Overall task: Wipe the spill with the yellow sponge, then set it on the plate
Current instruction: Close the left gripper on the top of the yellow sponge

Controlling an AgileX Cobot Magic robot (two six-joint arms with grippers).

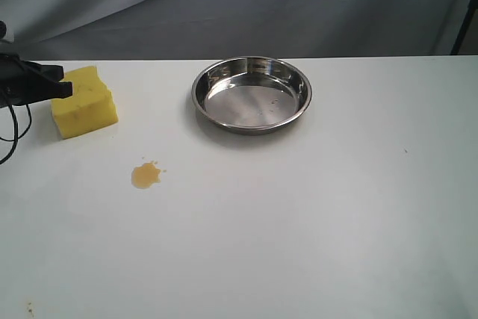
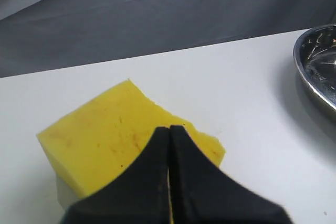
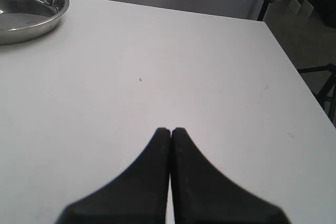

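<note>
The yellow sponge (image 1: 86,102) lies on the white table at the far left; its stained top fills the left wrist view (image 2: 105,135). My left gripper (image 1: 66,84) hovers over the sponge's left part with both black fingers pressed together, holding nothing (image 2: 169,128). The spill (image 1: 146,175), a small orange-brown blotch, lies on the table in front of the sponge and a little to its right. The plate (image 1: 299,110), a shiny steel dish, stands at the back middle, empty. My right gripper (image 3: 170,129) is shut over bare table and does not show in the exterior view.
The white table (image 1: 336,214) ends at a grey cloth backdrop (image 1: 224,5). The plate's rim (image 2: 307,77) shows at the edge of the left wrist view and also in the right wrist view (image 3: 58,11). Past the table's edge, black stand legs (image 3: 320,77) show on the floor.
</note>
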